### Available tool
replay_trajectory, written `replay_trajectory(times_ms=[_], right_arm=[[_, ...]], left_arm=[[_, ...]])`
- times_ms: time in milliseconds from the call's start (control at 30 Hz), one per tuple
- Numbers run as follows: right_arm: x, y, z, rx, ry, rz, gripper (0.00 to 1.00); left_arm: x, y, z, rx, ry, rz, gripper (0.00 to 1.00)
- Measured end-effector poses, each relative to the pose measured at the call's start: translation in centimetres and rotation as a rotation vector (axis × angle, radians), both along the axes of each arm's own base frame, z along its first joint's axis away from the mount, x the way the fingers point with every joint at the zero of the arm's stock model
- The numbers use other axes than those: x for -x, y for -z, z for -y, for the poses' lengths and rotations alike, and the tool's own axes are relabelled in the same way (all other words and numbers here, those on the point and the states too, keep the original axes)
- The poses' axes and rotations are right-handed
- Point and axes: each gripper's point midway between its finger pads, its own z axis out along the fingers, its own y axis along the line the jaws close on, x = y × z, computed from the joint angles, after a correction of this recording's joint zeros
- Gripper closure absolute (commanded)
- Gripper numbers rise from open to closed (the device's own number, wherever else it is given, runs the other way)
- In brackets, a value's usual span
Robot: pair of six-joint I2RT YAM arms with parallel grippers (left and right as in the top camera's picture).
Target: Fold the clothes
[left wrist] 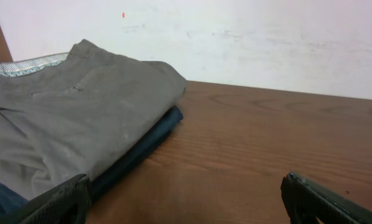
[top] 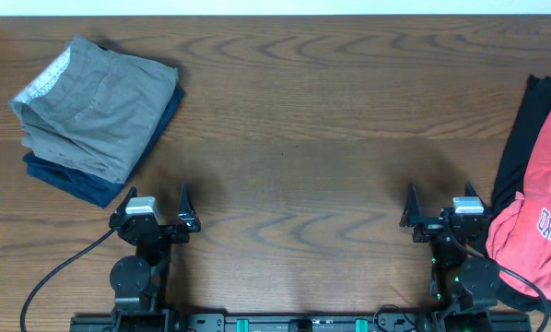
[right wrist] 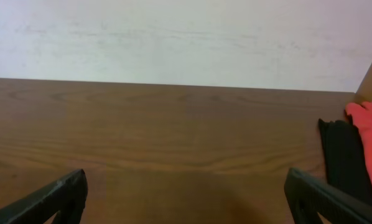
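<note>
Our right gripper (top: 439, 201) sits at the lower right of the overhead frame, jaws spread wide with nothing between them. Our left gripper (top: 158, 201), lower left, is equally wide and empty. The crumpled coral-red T-shirt with navy-and-white lettering (top: 545, 214) lies at the right edge, just beside the right gripper, overlapping a black garment (top: 520, 129). We judge the step in hand to be fetching the shirt. We should pinch one layer at its near edge and draw it toward the middle of the brown wooden table (top: 294, 111), leaving the black one behind. Well apart, upper left, a folded grey garment with pale waistband (top: 96, 101) sits on a folded navy garment (top: 77, 180). Neither blocks the reach.
</note>
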Motion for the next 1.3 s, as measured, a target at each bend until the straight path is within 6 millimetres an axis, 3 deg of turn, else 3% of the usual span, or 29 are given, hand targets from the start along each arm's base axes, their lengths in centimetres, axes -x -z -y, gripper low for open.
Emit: replay_trajectory(times_ms=[1067,1300], right_arm=[[0.0,0.0,-0.2,-0.001,-0.009,0.000,0.01],[0.0,0.1,-1.1,-0.014,-0.063,-0.003,0.01]], left_arm=[[0.0,0.0,0.0,0.000,0.000,0.000,0.02],[0.0,0.0,0.0,0.004,0.000,0.000,0.02]])
